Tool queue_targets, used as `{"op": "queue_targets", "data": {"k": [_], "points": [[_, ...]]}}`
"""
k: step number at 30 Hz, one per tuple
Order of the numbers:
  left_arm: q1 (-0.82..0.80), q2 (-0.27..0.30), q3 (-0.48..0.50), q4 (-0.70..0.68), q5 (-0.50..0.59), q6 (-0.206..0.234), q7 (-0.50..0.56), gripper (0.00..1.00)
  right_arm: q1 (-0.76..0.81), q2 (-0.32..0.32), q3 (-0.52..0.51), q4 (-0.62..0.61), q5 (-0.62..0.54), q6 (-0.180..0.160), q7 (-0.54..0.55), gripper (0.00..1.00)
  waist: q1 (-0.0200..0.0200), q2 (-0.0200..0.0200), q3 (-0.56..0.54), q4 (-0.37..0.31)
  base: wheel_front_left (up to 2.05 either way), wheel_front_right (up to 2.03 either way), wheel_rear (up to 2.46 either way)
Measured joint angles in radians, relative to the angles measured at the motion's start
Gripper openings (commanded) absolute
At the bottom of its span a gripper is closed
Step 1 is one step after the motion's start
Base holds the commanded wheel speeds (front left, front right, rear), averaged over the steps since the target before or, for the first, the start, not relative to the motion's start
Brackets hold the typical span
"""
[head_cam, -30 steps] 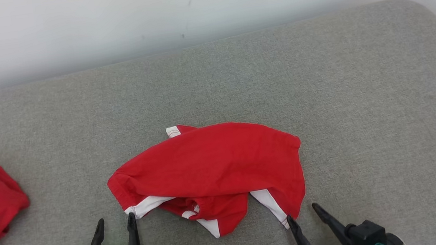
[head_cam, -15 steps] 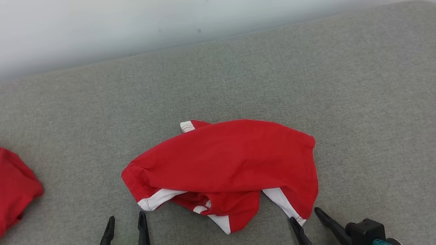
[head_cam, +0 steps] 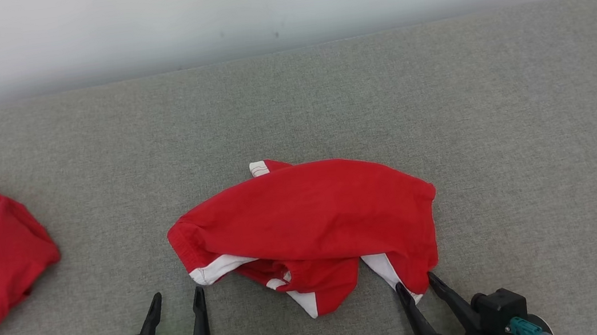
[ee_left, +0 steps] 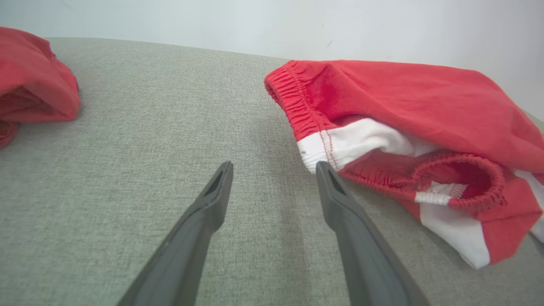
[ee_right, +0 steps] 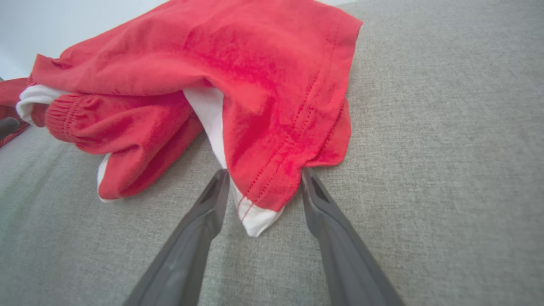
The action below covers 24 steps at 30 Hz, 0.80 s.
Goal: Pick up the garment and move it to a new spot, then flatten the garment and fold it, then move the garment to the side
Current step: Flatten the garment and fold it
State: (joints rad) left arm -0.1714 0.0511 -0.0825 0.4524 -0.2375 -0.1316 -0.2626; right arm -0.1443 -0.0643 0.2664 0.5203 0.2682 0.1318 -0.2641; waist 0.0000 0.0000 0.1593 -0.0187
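**Garment corner between the right fingers**

The red garment (head_cam: 311, 218) is soft cloth with white panels and a gathered elastic band. It lies crumpled in the middle of the grey woven cushion (head_cam: 498, 106). The right gripper (head_cam: 415, 282) has its fingers apart around the stitched near right corner. The left gripper (head_cam: 177, 292) is spread and empty beside the white near left corner.

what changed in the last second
The right end effector moved forward, so the near corner of the garment now lies between its open fingers, not yet gripped. The left end effector stayed open just short of the waistband; the garment kept its shape. The head camera shifted.
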Motion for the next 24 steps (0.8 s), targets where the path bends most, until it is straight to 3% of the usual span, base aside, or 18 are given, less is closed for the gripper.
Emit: {"op": "queue_targets", "data": {"k": [9,13,15,18,19,20,22,23,24], "points": [[0.0,0.0,-0.007,-0.002,0.001,0.0,0.0,1.0,0.001,0.002,-0.002,-0.014,0.012,0.0,0.0,0.76,0.0,0.0,0.001,-0.003,0.0,0.0,0.0],[0.0,0.0,-0.008,-0.002,0.001,0.0,0.0,1.0,0.004,0.002,-0.001,-0.021,0.014,0.0,0.0,0.92,0.0,0.0,0.001,-0.003,0.0,0.0,0.0],[0.002,0.0,-0.007,-0.002,0.001,0.0,0.0,1.0,0.01,0.003,-0.001,-0.027,0.018,0.0,0.0,0.92,0.0,0.0,0.001,-0.003,0.0,0.0,0.0],[0.003,0.0,-0.006,-0.002,0.001,0.0,0.0,1.0,0.023,0.002,0.002,-0.029,0.021,0.0,0.0,0.69,0.0,0.0,-0.001,-0.004,0.0,0.0,0.0],[0.003,0.0,-0.006,-0.002,0.001,0.0,0.0,1.0,0.025,0.002,0.004,-0.029,0.021,0.0,0.0,0.5,0.0,0.0,-0.002,-0.005,0.0,0.0,0.0],[0.004,0.0,-0.006,-0.002,0.001,0.0,0.0,1.0,0.024,0.001,0.006,-0.029,0.021,0.0,0.0,0.45,0.0,0.0,-0.002,-0.005,0.0,0.0,0.0],[0.004,0.0,-0.005,-0.002,0.002,0.0,0.0,1.0,0.022,0.001,0.008,-0.031,0.021,0.0,0.0,0.25,0.0,0.0,-0.003,-0.007,0.0,0.0,0.0],[0.004,0.0,-0.005,-0.002,0.002,0.0,0.0,1.0,0.021,0.001,0.009,-0.031,0.021,0.0,0.0,0.06,0.0,0.0,-0.003,-0.008,0.0,0.0,0.0],[0.004,0.0,-0.006,0.0,0.003,0.0,0.0,1.0,0.021,0.001,0.008,-0.03,0.021,0.0,0.0,0.0,0.0,0.0001,-0.003,-0.008,0.0,0.0,0.0]]}}
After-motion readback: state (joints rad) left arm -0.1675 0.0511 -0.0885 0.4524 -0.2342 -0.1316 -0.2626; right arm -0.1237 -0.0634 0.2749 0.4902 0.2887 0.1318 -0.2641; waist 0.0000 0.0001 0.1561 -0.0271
